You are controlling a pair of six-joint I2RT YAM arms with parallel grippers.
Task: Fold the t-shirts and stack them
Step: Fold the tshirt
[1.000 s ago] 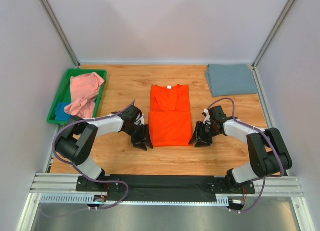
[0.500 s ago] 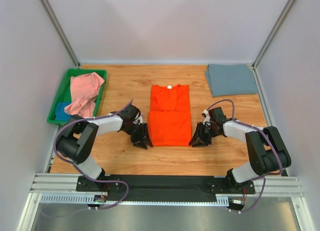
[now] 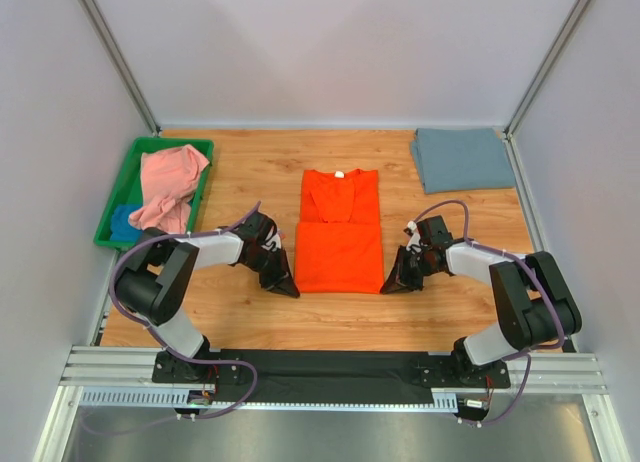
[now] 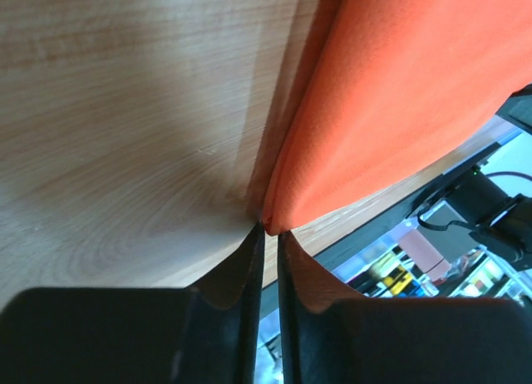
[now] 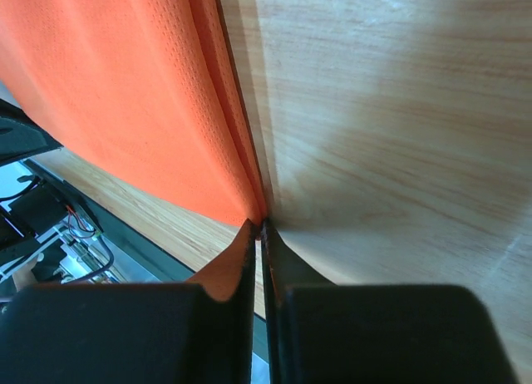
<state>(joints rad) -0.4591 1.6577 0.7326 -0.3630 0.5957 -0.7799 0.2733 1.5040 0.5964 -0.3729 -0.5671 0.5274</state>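
Note:
The bright orange t-shirt point(image 3: 339, 237) lies partly folded in the middle of the table, collar to the far side. My left gripper point(image 3: 288, 285) is shut on its near left corner point(image 4: 278, 222). My right gripper point(image 3: 391, 283) is shut on its near right corner point(image 5: 253, 214). Both grippers are low at the table surface. The slate grey-blue t-shirt point(image 3: 462, 159) lies folded at the far right. The salmon pink t-shirt point(image 3: 168, 185) is crumpled in the green tray point(image 3: 116, 195), and the blue t-shirt point(image 3: 124, 222) shows under it.
The green tray stands at the far left against the wall. White walls close in the table on three sides. The arm bases and a metal rail point(image 3: 330, 370) run along the near edge.
Both grippers were already at the orange t-shirt's near corners and have now closed on them. The shirt has not visibly moved.

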